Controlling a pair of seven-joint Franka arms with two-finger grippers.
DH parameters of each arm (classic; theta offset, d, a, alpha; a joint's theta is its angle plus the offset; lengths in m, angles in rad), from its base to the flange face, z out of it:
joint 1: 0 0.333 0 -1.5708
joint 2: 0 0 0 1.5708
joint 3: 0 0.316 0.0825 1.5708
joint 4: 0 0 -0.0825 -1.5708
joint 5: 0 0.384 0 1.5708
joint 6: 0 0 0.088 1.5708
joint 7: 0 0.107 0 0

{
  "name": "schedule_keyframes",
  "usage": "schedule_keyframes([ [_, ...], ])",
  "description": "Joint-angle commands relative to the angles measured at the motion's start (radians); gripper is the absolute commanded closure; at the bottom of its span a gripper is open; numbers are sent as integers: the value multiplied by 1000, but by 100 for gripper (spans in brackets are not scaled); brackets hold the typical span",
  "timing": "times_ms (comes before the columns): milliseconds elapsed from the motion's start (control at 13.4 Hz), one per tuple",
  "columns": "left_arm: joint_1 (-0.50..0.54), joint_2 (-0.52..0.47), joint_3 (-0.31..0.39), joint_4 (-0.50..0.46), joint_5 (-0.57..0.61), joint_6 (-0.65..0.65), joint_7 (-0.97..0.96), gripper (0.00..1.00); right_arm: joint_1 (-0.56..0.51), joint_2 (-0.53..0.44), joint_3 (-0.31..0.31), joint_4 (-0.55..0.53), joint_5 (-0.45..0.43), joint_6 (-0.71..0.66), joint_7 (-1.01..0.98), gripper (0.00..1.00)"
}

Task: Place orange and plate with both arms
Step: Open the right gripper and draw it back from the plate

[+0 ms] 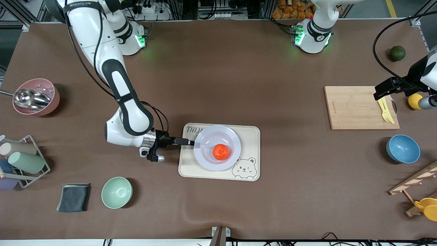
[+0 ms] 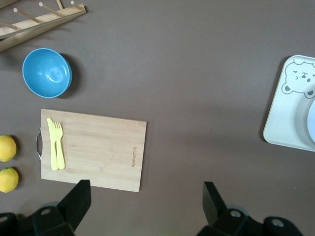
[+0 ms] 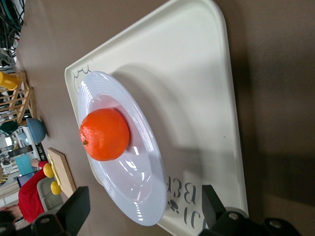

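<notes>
In the front view we see the orange (image 1: 220, 151) sitting in the plate (image 1: 206, 149), and the plate resting on a cream tray (image 1: 251, 136) at the lower middle of the frame. The tray bears a printed bear face at its lower corner and handwritten letters along its upper edge that we read as "TAIJI", partly covered by the plate. The right gripper (image 1: 188, 142) lies low at the plate's rim toward the right arm's end of the surface, its fingers spread and holding nothing. The left gripper (image 1: 387, 89) hangs at the upper right of the frame over a wooden cutting board (image 1: 355, 107) with a yellow fork (image 1: 386, 110) on it; the board's small branding is too fine for us to read.

In the left wrist view we see the left gripper's fingers (image 2: 78, 196) wide apart and empty above the board, plus two lemons (image 2: 7, 163) and a blue bowl (image 2: 47, 73).

In the right wrist view we see the orange close up with its stem, and the tray's lettering, which reads partly as "BE". The right gripper's fingers (image 3: 75, 206) stand open, clear of the plate.
</notes>
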Motion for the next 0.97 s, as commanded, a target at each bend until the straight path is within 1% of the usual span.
schedule_keyframes([
  [0,3,-8,1,6,-12,-6,21,0,-28,-68,4,-35,-87,-48,66,0],
  [75,2,-8,-1,6,-18,-6,18,0,-51,-74,4,-35,-98,-90,72,0],
  [224,-4,-5,-1,6,-18,-6,15,0,-92,-97,-10,-35,-163,-172,74,0],
  [374,-6,-5,-1,3,-17,-6,17,0,-115,-118,-46,-35,-242,-266,83,0],
  [523,0,-7,-1,7,-17,-6,23,0,-115,-155,-112,-32,-366,-350,85,0],
  [747,2,-14,1,9,-10,-7,18,0,-114,-224,-194,-22,-515,-476,86,0],
  [897,2,-16,1,9,-10,-9,18,0,-114,-284,-215,-14,-620,-528,170,0],
])
